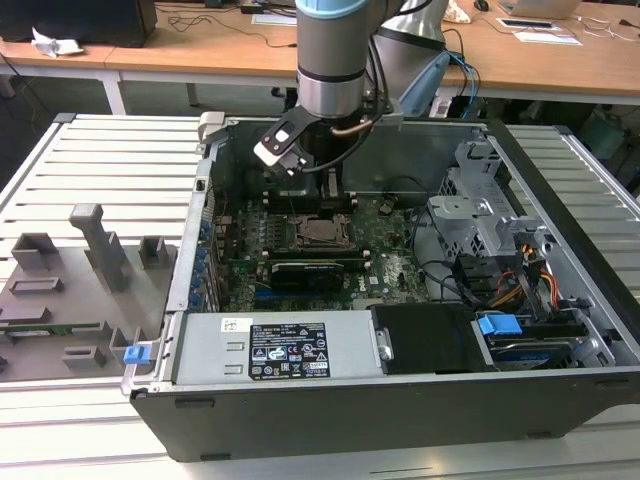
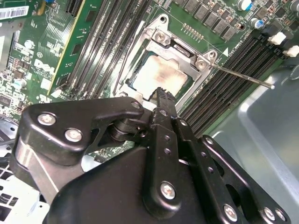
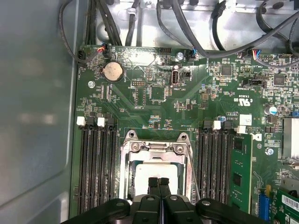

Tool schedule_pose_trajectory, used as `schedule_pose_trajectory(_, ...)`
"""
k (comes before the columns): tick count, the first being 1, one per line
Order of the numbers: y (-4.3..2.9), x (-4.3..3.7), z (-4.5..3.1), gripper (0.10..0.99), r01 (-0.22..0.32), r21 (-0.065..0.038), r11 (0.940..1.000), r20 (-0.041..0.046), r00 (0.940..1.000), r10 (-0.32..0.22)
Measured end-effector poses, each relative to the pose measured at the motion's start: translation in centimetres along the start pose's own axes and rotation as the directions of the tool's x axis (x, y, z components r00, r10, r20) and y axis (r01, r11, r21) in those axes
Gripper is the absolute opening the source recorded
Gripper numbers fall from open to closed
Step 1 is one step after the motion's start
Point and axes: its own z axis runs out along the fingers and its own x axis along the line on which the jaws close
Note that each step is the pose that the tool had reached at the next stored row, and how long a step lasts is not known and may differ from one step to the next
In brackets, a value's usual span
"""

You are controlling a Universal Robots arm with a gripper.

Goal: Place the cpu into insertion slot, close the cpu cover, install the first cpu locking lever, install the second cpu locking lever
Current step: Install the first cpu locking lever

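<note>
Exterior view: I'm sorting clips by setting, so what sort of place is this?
Probably a robotics lab or workshop: an open computer case sits on a slatted metal table, a robot arm reaches into it, and wooden desks stand behind.

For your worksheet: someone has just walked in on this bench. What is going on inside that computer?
A robot arm reaches into an open computer case. Its gripper, fingertips together, hangs just over the processor socket on the motherboard. The cpu sits in the socket, and the cpu cover appears to lie down around it. A thin locking lever juts out over the memory slots, seemingly unlatched.
</note>
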Motion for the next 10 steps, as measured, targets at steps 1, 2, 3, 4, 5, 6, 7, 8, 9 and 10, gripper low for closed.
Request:
schedule_pose_trajectory(1, 0.01, 0.0, -0.17, 0.106, 0.0, 0.0, 1.0, 0.0, 1.0, 0.0)
schedule_pose_trajectory(2, 0.02, 0.0, -0.29, 0.106, 0.0, 0.0, 1.0, -0.0002, 1.0, 0.0)
schedule_pose_trajectory(3, 0.03, 0.0, -0.55, 0.106, 0.0, 0.0, 1.0, -0.0001, 1.0, 0.0)
schedule_pose_trajectory(4, 0.05, 0.01, -0.85, 0.106, 0.0, 0.0, 1.0, -0.0001, 1.0, 0.0)
schedule_pose_trajectory(5, 0.06, 0.01, -1.12, 0.106, 0.0, 0.0, 1.0, 0.0, 1.0, 0.0)
schedule_pose_trajectory(6, 0.07, 0.01, -1.33, 0.106, 0.0, 0.0, 1.0, 0.0, 1.0, 0.0)
schedule_pose_trajectory(7, 0.09, 0.01, -1.67, 0.106, 0.0, 0.0, 1.0, -0.0001, 1.0, 0.0)
schedule_pose_trajectory(8, 0.1, 0.02, -1.85, 0.106, 0.0, 0.0, 1.0, -0.0001, 1.0, 0.0)
schedule_pose_trajectory(9, 0.11, 0.02, -2.05, 0.106, 0.0, 0.0, 1.0, -0.0001, 1.0, 0.0)
schedule_pose_trajectory(10, 0.13, 0.02, -2.34, 0.106, 0.0, 0.0, 1.0, -0.0001, 1.0, 0.0)
